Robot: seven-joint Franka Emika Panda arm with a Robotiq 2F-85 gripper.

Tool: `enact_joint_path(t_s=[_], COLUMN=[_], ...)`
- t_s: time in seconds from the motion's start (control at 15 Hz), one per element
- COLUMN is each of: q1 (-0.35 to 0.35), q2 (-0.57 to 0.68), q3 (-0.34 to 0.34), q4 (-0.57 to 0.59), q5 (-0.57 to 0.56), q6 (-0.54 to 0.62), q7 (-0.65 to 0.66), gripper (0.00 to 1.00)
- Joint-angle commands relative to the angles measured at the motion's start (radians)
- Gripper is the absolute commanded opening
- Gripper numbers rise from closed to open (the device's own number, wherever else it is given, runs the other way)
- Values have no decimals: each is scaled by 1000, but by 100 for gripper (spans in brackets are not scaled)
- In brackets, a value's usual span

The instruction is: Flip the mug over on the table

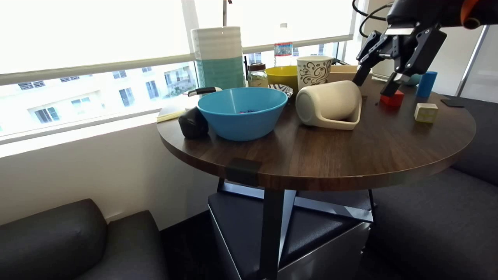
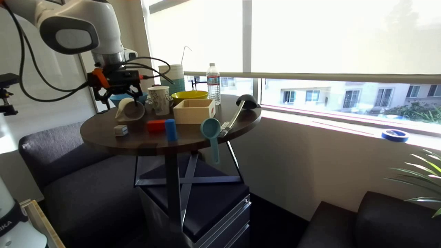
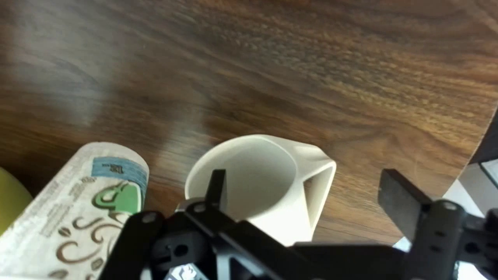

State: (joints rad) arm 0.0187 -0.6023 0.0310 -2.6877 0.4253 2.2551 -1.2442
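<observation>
The cream-white mug (image 1: 330, 103) lies on its side on the round dark brown table (image 1: 338, 155). In that exterior view its base faces left, its mouth faces right and its handle points toward the camera. In an exterior view its mouth shows (image 2: 134, 111). In the wrist view the mug (image 3: 249, 175) shows its open mouth, with the handle at its right. My gripper (image 3: 305, 181) is open and empty. In that view one finger overlaps the mug's mouth and the other is beyond the handle. The gripper (image 1: 376, 82) is just above the mouth end; contact cannot be told.
A patterned cup (image 1: 314, 72) stands close beside the mug. A blue bowl (image 1: 243, 116) is near the mug's base. A red block (image 1: 393, 99), a small pale block (image 1: 426, 112) and a blue cylinder (image 1: 426, 84) stand near the mouth end. A wooden box (image 2: 193, 115) is behind.
</observation>
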Motion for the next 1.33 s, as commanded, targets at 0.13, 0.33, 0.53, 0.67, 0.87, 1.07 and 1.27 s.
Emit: enact_joint_path(t_s=[0.13, 0.33, 0.53, 0.67, 0.87, 1.07, 1.27], q1=[150, 195, 217, 225, 229, 226, 226], q2=[18, 62, 108, 143, 197, 242, 276], q3=[-14, -15, -14, -14, -13, -12, -13], q4=[101, 133, 153, 165, 178, 195, 210], q5=[-156, -198, -223, -225, -221, -224, -217], q6=[-83, -51, 8, 55, 113, 142, 150], q7=[21, 4, -5, -7, -7, -9, -19], gripper=[100, 100, 100, 100, 100, 100, 100])
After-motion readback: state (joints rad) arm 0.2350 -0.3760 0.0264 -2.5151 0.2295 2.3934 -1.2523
